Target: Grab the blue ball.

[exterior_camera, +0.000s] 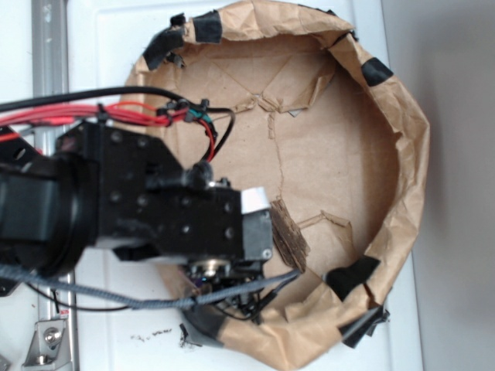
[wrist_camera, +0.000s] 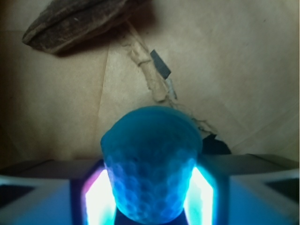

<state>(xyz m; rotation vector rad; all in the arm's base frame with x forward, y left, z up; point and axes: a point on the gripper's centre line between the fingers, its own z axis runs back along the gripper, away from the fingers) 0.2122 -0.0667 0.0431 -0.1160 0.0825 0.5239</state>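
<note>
Between the glowing pads, jaws pinch the blue ball (wrist_camera: 151, 168); no legible writing.

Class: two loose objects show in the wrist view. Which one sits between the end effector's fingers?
The blue ball, dimpled and round, sits between the lit fingers of the end effector. The brown bark chip lies apart, farther away on the paper.

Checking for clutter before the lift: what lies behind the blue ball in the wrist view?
Behind the blue ball, held between the tool's lit fingers, lie torn brown paper and a bark chip at upper left. The floor directly under the ball is hidden.
</note>
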